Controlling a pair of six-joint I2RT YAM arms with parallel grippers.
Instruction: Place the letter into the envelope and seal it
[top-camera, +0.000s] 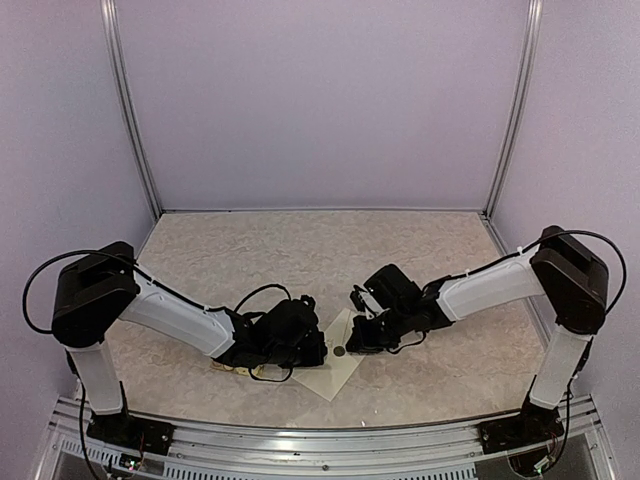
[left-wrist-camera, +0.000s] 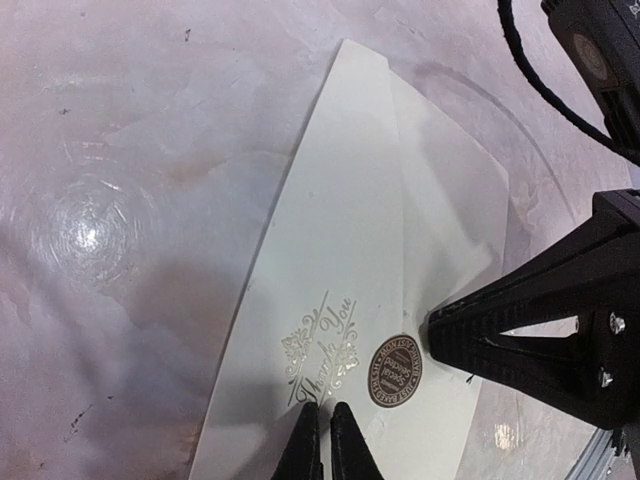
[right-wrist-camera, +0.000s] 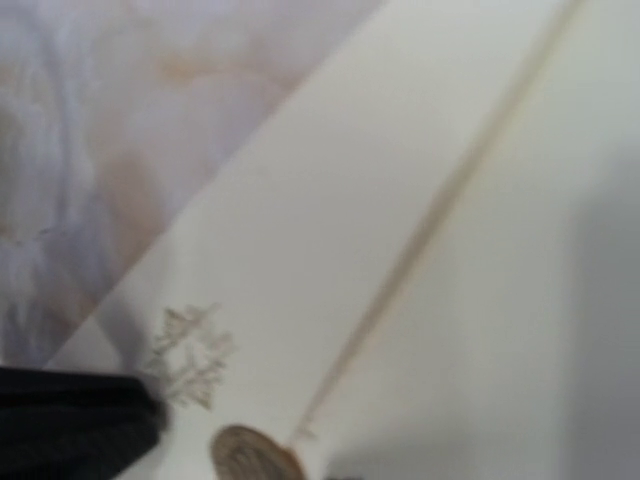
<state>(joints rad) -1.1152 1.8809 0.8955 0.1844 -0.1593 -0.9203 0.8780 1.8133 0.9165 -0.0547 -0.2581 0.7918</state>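
Well, round sticker (left-wrist-camera: 395, 371) on envelope (left-wrist-camera: 340, 250) flap.

Marbled beige surface (top-camera: 300, 250), pale lilac walls (top-camera: 320, 100) — metal corner posts (top-camera: 130, 110), tan card (top-camera: 225, 367) partly hidden, near left.

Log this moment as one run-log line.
phase: sealing | envelope: closed, flat on table | round seal sticker: on envelope | left tool: shut, tips on envelope | right tool: shut, tip at sticker edge
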